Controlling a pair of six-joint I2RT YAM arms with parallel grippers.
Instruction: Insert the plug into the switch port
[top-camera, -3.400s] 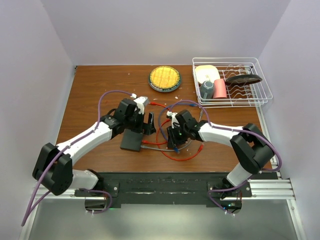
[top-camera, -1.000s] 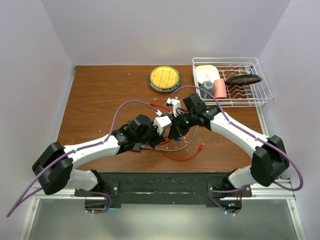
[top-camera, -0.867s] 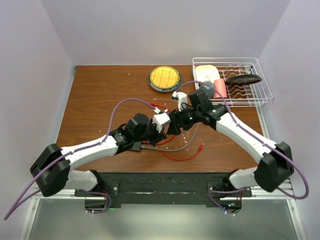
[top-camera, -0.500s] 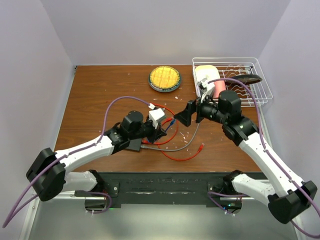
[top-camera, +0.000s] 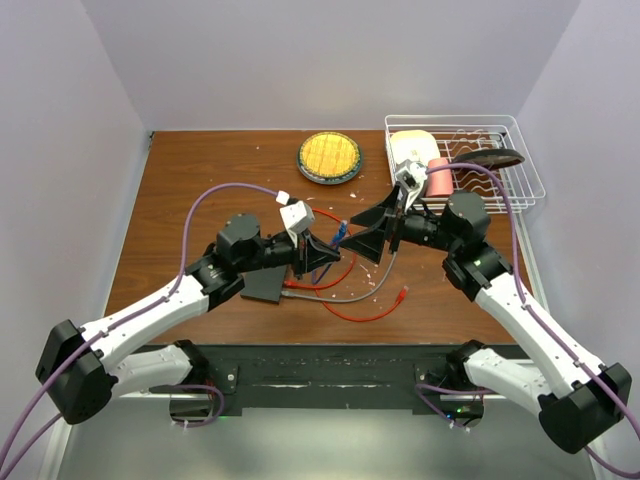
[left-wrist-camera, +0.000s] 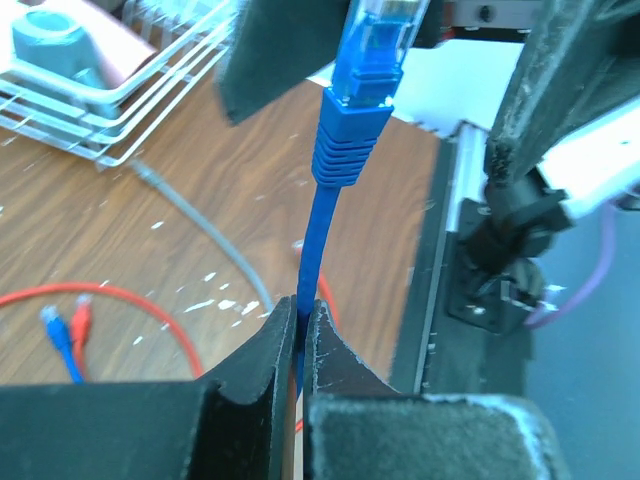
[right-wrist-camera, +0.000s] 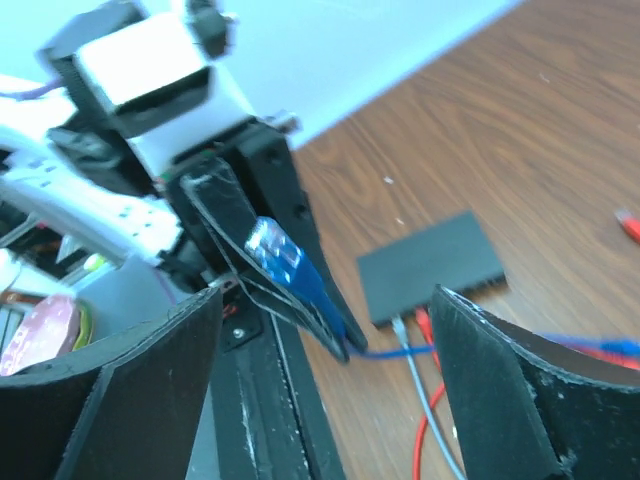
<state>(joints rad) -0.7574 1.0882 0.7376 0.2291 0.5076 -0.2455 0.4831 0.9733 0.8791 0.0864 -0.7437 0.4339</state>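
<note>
Pinching the thin blue cable (left-wrist-camera: 310, 250) behind its moulded plug (left-wrist-camera: 360, 70), the left tool (left-wrist-camera: 300, 320) holds it aloft; right tool (right-wrist-camera: 320, 300) gapes empty; flat dark-grey switch box (right-wrist-camera: 430, 265) awaits insertion.

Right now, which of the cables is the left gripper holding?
The blue network cable: the left gripper pinches it below its plug. The red cable and the grey cable lie on the table, in no gripper.

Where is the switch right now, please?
In the top view the switch lies on the table left of centre, near the left gripper, with cables at its right edge.
</note>
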